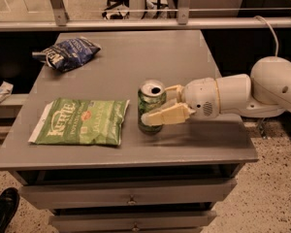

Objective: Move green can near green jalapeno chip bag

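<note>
Reaching across the grey table (199,144) from its right side, my gripper (155,106) is opening around the green can (150,97), one pale finger (166,116) across the can's near side and the other behind it; the can stands upright between them, silver top showing, its base on or just above the tabletop, I cannot tell which; just beyond my fingertips, left of the can, the green jalapeno chip bag (80,122) lies flat, near the can but not touching it; farther off, toward the far left corner, lies a dark blue chip bag (68,53), well apart from my gripper.
</note>
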Available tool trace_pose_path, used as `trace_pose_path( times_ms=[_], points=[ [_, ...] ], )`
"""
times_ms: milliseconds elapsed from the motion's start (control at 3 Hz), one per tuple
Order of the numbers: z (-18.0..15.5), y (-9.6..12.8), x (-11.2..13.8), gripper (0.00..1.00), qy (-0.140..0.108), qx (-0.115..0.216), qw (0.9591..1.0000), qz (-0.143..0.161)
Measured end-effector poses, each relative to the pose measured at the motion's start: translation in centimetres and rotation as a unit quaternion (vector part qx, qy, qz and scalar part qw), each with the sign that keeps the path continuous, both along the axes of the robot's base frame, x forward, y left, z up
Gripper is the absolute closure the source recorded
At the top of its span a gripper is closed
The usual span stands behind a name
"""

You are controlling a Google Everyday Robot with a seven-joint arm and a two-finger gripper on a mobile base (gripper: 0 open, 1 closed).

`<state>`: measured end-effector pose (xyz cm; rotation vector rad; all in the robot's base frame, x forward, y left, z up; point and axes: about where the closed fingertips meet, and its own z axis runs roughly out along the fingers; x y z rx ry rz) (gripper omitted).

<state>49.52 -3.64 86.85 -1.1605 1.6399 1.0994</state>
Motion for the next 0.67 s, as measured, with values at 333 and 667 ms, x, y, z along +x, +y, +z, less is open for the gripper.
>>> trace_pose_path(
  times_ms=[333, 667],
  points=[
    [0.4, 0.1, -0.3, 0.0, -0.007, 0.001, 0.9999, 0.015],
    [1.2, -1.2, 0.0, 0.0, -0.023, -0.013, 0.9994, 0.024]
  ],
)
